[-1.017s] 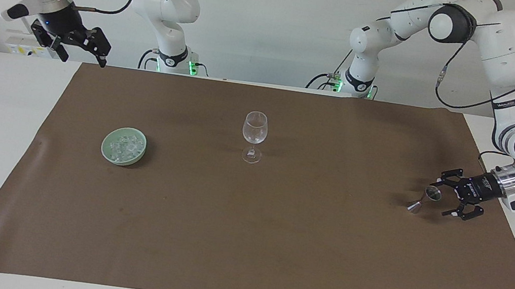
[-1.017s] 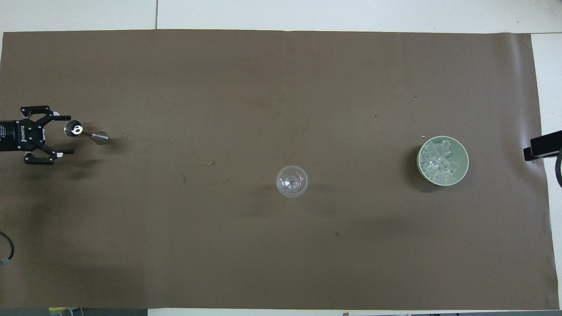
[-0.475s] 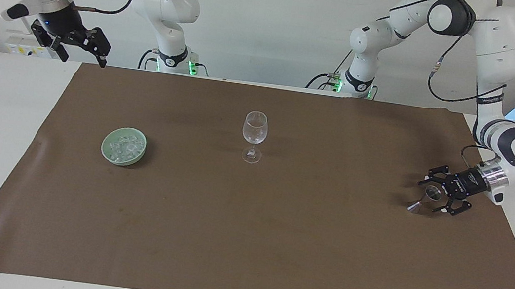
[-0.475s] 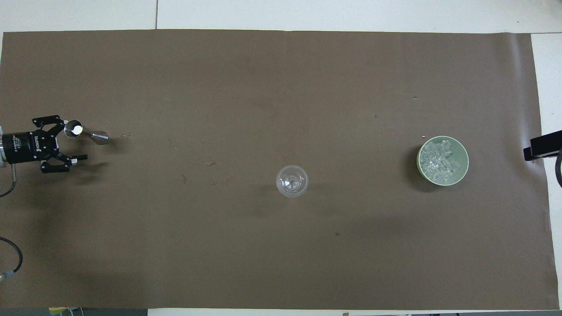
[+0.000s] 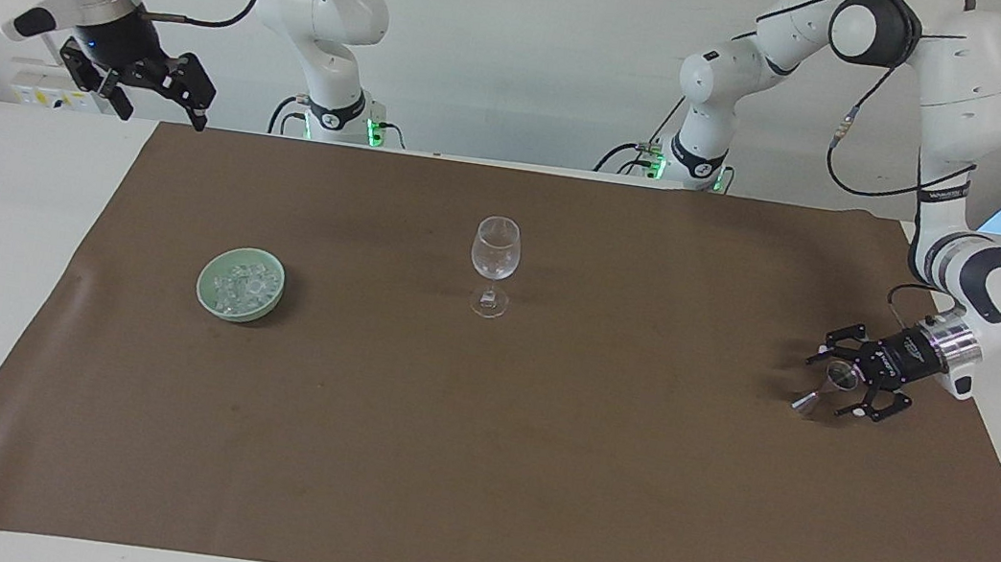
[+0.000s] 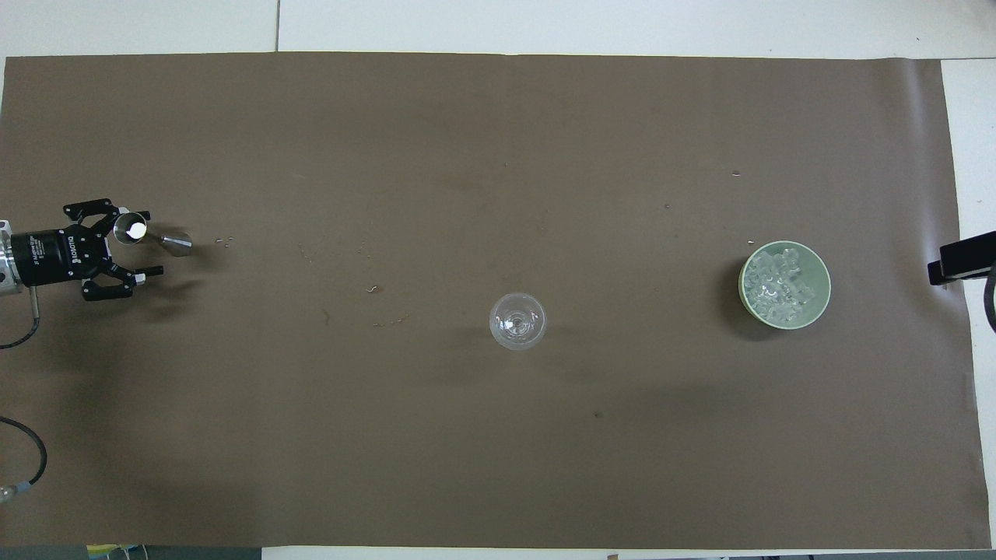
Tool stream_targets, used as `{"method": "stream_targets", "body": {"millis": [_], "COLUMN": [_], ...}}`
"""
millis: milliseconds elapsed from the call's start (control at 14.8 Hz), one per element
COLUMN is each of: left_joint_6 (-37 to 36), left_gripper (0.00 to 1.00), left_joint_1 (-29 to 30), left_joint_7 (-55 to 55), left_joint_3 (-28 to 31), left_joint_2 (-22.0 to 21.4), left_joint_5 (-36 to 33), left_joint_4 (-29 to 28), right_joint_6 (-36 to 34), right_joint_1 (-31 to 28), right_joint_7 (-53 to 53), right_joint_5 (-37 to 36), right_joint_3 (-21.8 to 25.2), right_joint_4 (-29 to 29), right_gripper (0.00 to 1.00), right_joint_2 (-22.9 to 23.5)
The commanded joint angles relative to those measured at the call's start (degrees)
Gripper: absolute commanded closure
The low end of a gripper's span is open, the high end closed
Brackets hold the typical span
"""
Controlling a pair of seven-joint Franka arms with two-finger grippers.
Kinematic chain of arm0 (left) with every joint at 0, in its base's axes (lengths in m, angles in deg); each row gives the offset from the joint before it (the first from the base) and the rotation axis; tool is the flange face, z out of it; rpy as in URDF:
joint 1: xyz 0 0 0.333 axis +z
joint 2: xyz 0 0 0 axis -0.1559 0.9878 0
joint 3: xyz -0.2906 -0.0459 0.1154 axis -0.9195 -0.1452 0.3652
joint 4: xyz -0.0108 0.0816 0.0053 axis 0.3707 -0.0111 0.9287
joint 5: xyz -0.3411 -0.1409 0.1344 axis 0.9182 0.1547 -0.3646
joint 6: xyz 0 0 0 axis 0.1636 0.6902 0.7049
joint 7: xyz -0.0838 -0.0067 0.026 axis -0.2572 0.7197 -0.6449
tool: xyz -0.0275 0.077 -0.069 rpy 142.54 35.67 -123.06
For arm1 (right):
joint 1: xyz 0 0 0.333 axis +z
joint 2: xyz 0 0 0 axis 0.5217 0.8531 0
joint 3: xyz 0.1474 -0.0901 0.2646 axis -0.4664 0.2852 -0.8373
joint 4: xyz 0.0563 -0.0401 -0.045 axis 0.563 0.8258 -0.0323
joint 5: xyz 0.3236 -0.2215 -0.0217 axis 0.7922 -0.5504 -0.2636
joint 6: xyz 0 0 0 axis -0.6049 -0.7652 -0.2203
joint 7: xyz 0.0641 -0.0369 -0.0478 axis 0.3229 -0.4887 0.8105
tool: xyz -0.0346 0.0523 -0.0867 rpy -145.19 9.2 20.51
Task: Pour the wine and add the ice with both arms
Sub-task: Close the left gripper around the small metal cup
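Observation:
A clear stemmed glass [image 5: 494, 261] stands mid-table, also in the overhead view [image 6: 517, 320]. A pale green bowl [image 5: 203, 288] [image 6: 825, 299] toward the right arm's end holds the heap of ice [image 5: 242, 286] [image 6: 776, 284]. A small metal jigger [image 5: 839, 374] [image 6: 177, 244] stands toward the left arm's end. My left gripper [image 5: 825, 389] [image 6: 153, 243] is low and open, with a finger on either side of the jigger's upper cup. My right gripper [image 5: 162, 96] is open and empty, raised over the table's edge at the right arm's end. Only a black edge of it [image 6: 961, 260] shows from overhead.
A brown mat [image 5: 475, 471] covers most of the white table. A few small droplets or specks [image 6: 373, 289] lie on the mat between the jigger and the glass.
My left gripper has slid in toward the jigger and its fingers now flank the jigger's cup, with the jaw somewhat narrower. The right arm, glass and bowl have not moved.

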Motion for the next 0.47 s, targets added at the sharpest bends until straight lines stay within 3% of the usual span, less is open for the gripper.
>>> {"method": "stream_targets", "body": {"millis": [0,407], "left_joint_6": [1.72,2.07], "left_gripper": [0.13,0.21], "left_joint_1": [-0.46,-0.55], "left_joint_7": [1.12,1.38], "left_joint_3": [-0.07,-0.25], "left_joint_2": [-1.74,-1.74], "left_joint_5": [1.84,1.84], "left_joint_4": [-2.39,-2.39], "right_joint_6": [0.48,0.48], "right_joint_1": [-0.78,-0.78], "right_joint_7": [1.00,1.00], "right_joint_5": [0.52,0.44], "right_joint_3": [-0.31,-0.31], "right_joint_4": [1.48,1.48], "right_gripper": [0.00,0.00], "right_joint_2": [-1.43,-1.43]}}
